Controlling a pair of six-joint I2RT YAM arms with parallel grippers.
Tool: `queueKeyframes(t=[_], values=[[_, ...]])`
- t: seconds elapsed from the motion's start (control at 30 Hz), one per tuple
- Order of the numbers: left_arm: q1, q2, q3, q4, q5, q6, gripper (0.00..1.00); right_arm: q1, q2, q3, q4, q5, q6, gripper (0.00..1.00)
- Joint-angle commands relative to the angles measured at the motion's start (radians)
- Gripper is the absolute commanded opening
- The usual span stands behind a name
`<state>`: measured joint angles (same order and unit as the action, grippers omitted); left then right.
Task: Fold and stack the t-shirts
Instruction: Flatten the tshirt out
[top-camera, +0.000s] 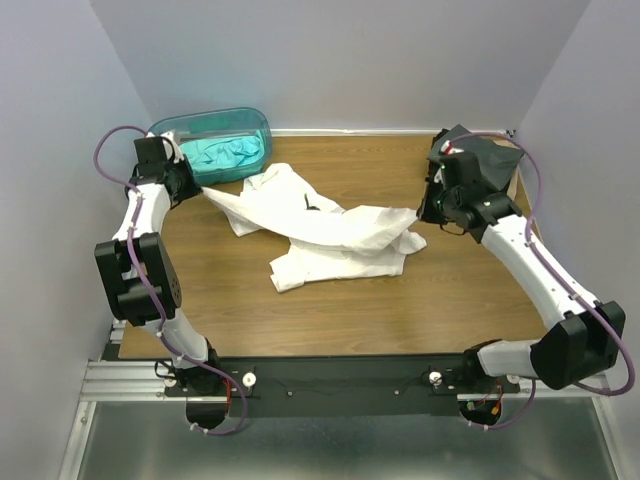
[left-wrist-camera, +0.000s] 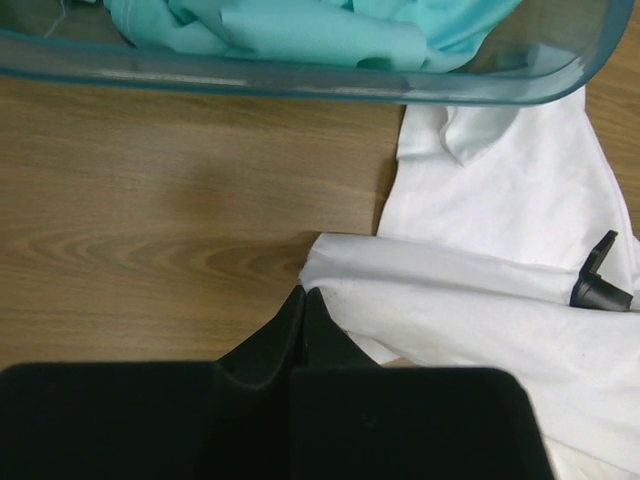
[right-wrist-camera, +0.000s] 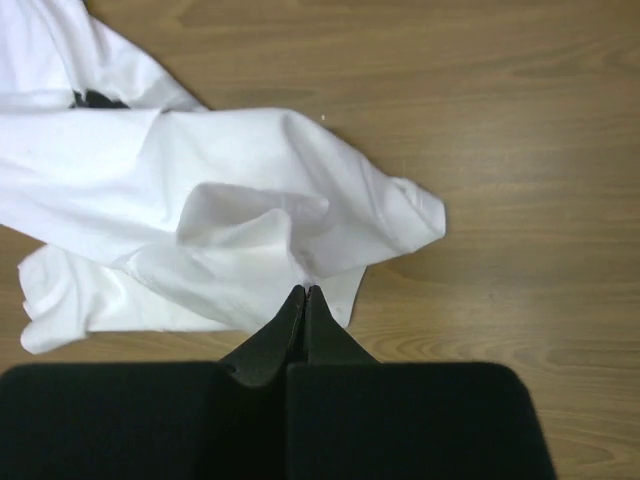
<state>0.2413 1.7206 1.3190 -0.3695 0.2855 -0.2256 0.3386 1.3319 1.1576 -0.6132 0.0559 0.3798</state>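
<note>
- One white t-shirt (top-camera: 330, 235) sprawls across the tabletop (top-camera: 450, 310), pinched by left gripper (top-camera: 204, 191) and right gripper (top-camera: 422, 212).
- One teal t-shirt (top-camera: 225, 155) fills the tub (top-camera: 258, 122); right arm (top-camera: 520, 250) partly hides dark t-shirts (top-camera: 497, 160).

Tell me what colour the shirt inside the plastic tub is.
The shirt is teal, clearest in the left wrist view.

A crumpled white t-shirt (top-camera: 330, 235) stretches between the left end effector (top-camera: 204, 191) and right end effector (top-camera: 423, 213).

table (top-camera: 450, 300): smooth wood grain | white t-shirt (top-camera: 340, 235): soft matt cloth (creased) | tub (top-camera: 212, 119): glossy translucent plastic
</note>
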Motion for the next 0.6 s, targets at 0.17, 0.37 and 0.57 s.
queueKeyframes(t=[0.17,0.37,0.57], values=[[0.009,-0.075,0.206,0.01,0.081,-0.052,0.0,-0.026,-0.007,0.287,-0.177,0.131,-0.082,0.0],[0.009,-0.179,0.313,0.093,0.141,-0.153,0.0,-0.035,0.019,0.539,-0.178,0.257,-0.148,0.01],[0.007,-0.214,0.453,0.159,0.184,-0.239,0.0,-0.036,0.075,0.793,-0.091,0.352,-0.245,0.01]])
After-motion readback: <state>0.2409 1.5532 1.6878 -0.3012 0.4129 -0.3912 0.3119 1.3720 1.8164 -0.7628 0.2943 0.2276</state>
